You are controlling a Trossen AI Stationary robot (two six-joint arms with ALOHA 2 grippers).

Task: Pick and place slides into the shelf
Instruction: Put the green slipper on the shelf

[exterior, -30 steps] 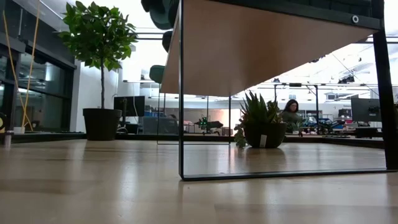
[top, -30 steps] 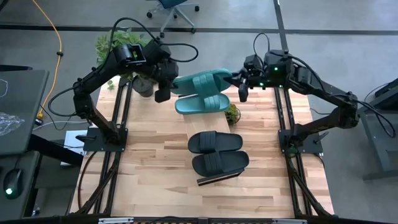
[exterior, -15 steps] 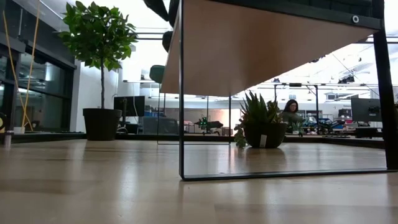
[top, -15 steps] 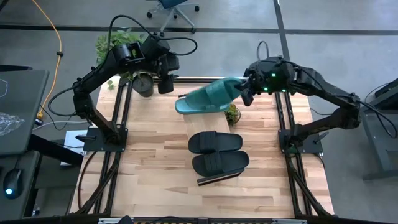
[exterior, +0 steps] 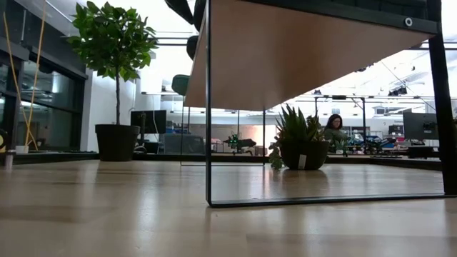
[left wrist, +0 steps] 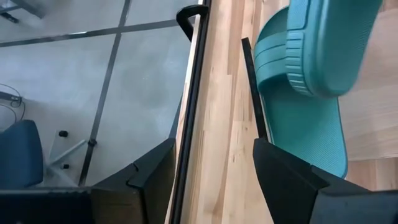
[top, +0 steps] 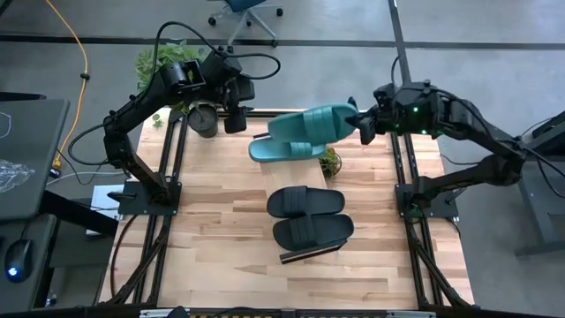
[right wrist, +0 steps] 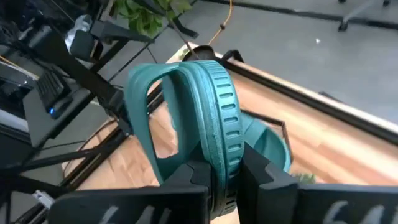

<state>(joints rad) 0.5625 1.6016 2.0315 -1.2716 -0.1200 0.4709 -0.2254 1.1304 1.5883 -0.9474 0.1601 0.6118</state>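
Observation:
Over the far end of the shelf [top: 279, 179], my right gripper [top: 357, 124] is shut on one teal slide [top: 311, 124] and holds it in the air. The other teal slide [top: 287, 149] lies flat on the shelf below it. Two black slides [top: 305, 201] [top: 311, 231] rest side by side on the shelf's near half. My left gripper [top: 234, 119] hangs open beside the shelf's far left corner, touching nothing. In the left wrist view its fingers [left wrist: 152, 180] frame the table edge, with the resting teal slide [left wrist: 311, 130] beside them. The low view shows the shelf's underside [exterior: 307, 57]. My right gripper [right wrist: 222, 171] pinches the teal slide between its two fingers by the ribbed rim of the sole [right wrist: 219, 124] at the end nearest the table's right. The fingers come about level from the right. The slide is lifted clear and tilted, its strap [right wrist: 143, 106] facing up.
A potted plant [top: 203, 115] stands at the table's far left corner, close to my left gripper. A small plant [top: 329, 162] sits just right of the shelf. Bare tabletop [top: 212, 230] lies to the shelf's left and right. A person sits far off in the room [exterior: 334, 128].
My right gripper has tilted the teal slide it holds and carried it toward the table's right. The other teal slide stayed put. My left gripper drew back a little toward the far edge.

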